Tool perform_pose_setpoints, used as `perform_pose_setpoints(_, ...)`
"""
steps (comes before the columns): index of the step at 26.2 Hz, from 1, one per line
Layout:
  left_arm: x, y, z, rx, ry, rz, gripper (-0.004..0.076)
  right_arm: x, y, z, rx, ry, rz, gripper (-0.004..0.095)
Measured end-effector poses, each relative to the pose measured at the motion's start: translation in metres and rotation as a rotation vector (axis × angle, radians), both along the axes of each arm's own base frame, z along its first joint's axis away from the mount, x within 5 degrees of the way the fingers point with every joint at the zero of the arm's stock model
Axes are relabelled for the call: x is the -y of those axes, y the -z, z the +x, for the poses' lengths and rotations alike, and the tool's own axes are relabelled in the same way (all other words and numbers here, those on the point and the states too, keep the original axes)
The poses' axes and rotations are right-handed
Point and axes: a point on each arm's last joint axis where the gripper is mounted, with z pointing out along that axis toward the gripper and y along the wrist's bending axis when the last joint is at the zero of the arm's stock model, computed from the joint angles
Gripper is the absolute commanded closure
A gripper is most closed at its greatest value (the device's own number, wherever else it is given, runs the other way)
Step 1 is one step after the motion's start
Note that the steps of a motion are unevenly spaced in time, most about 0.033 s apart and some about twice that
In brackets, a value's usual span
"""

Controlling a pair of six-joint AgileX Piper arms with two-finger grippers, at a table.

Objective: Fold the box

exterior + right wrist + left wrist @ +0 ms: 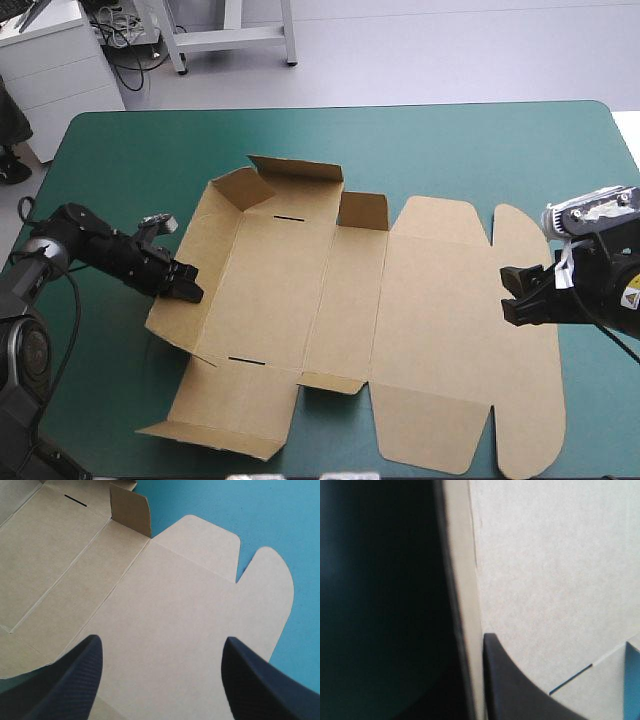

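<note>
While the brown box [330, 300] lies opened out at the middle of the teal-green worktop [450, 140], its left wall [205, 235] is tilted up, and the left tool [188, 285] pinches that wall's edge. The right tool [513, 298] hangs above the flat lid panel [440, 300] at the box's right end, black fingers [75, 680] spread apart. A small flap [362, 212] stands upright on the far side.

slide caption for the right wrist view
Open right gripper hovers over the flat lid of the brown box
</note>
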Motion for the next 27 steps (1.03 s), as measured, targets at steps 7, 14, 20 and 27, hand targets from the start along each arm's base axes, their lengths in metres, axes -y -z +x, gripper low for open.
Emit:
perform_pose_setpoints(7, 0.047, -0.076, 0.055, 0.412, 0.339, 0.222, 0.0756, 0.0, 0.0, 0.0, -0.001, 0.002, 0.002, 0.0278)
perform_pose_setpoints(14, 0.087, -0.111, 0.088, 0.795, 0.462, 0.372, 0.0756, 0.0, 0.0, 0.0, -0.001, 0.003, 0.003, 0.0278)
perform_pose_setpoints(20, 0.127, -0.127, 0.1, 1.096, 0.622, 0.542, 0.0756, 0.002, 0.0, 0.001, -0.011, 0.053, 0.017, 0.0278)
perform_pose_setpoints(27, 0.177, -0.132, 0.094, 1.347, 0.851, 0.647, 0.0756, 0.004, 0.006, 0.018, -0.046, 0.118, -0.025, 0.0278)
